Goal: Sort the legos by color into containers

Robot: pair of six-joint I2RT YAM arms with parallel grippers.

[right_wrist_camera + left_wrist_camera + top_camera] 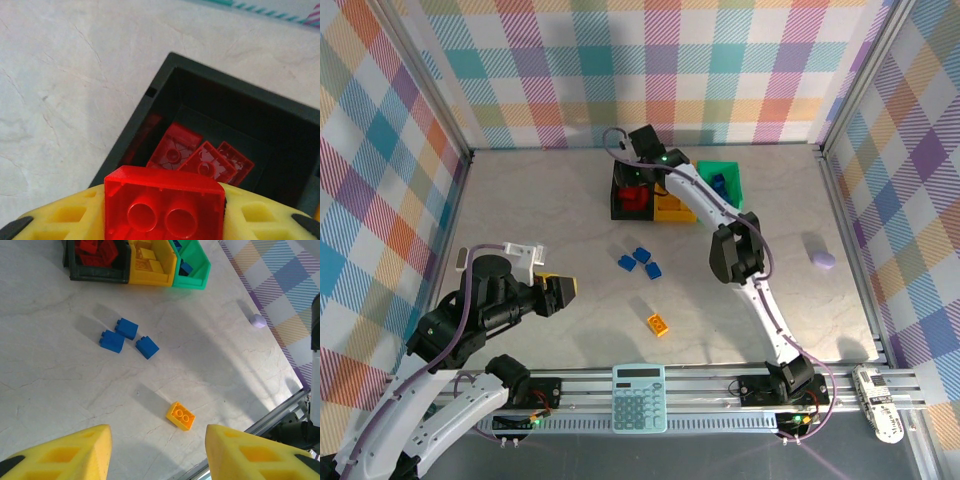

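My right gripper (164, 220) is part open around a red lego (164, 202), held underside-up just above the near-left corner of the black container (131, 135); several red legos (200, 161) lie inside. From above, that gripper (634, 186) hangs over the black container (617, 207), beside the yellow (670, 212) and green (732, 185) containers. My left gripper (157, 455) is open above the table, with a yellow lego (180, 415) just beyond its fingers. Three blue legos (126, 328) lie farther out. Seen from above, the left gripper (567, 290) sits left of the yellow lego (658, 324).
A teal calculator (639, 397) lies on the front rail between the arm bases. A pale lilac lump (823, 259) sits near the right wall, and a white device (880, 402) lies at the front right. The right arm's elbow (735, 252) stands over the table's middle right.
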